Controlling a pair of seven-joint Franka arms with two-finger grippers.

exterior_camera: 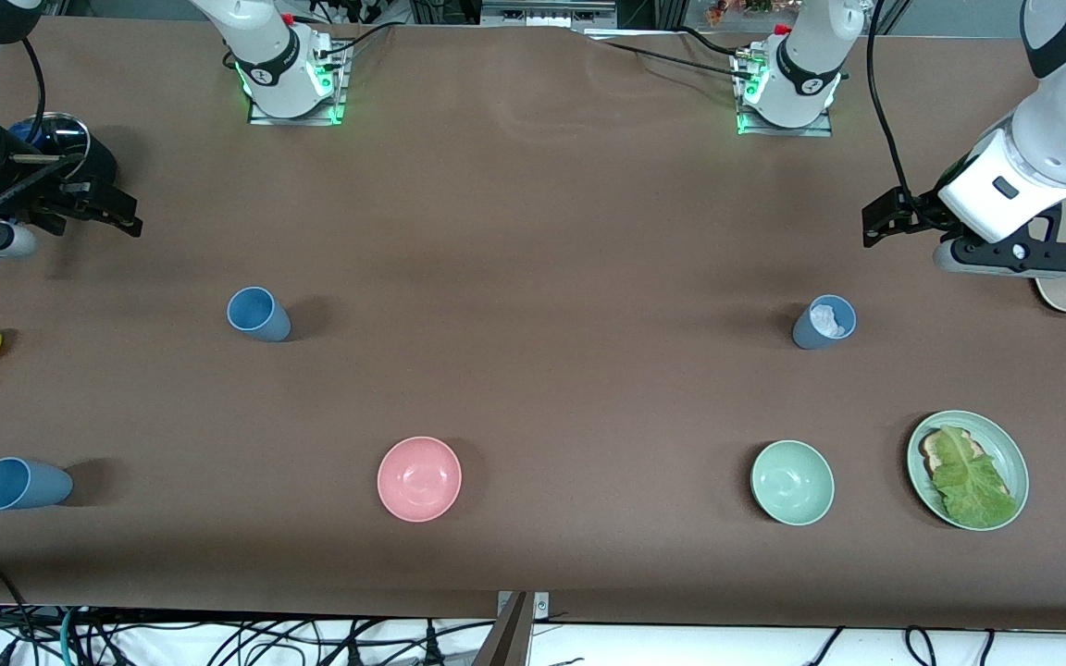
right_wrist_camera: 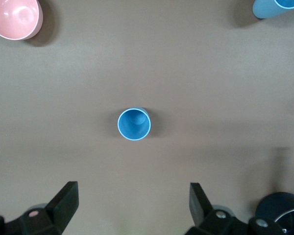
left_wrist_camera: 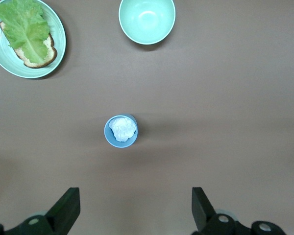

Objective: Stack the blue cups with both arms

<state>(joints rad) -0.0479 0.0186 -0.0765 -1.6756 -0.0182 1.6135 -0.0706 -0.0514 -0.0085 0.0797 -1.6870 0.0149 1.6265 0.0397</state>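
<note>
Cups are looking light, stiff and smooth, so you can grip each across the rim: the bright cup (exterior_camera: 258, 314) toward the right arm's end, the dull cup (exterior_camera: 824, 322), holding white stuff (left_wrist_camera: 122, 129), toward the left arm's end. A third cup (exterior_camera: 22, 484) is standing nearer the front camera. Left gripper (exterior_camera: 885, 220) and right gripper (exterior_camera: 107, 211) are hanging spread and empty; the pink bowl (exterior_camera: 419, 478) and green bowl (exterior_camera: 792, 482) are sitting well apart, blocking nothing.

We note both arms raised, approx. level with each other: left gripper (exterior_camera: 877, 222) at 3 o'clock, right gripper (exterior_camera: 117, 215) at 9 o'clock. Both jaws spread wide, nothing held.

Cups (exterior_camera: 258, 314) (exterior_camera: 824, 322) stand upright, well apart; bowls (exterior_camera: 419, 478) (exterior_camera: 792, 482) nearer the camera.
</note>
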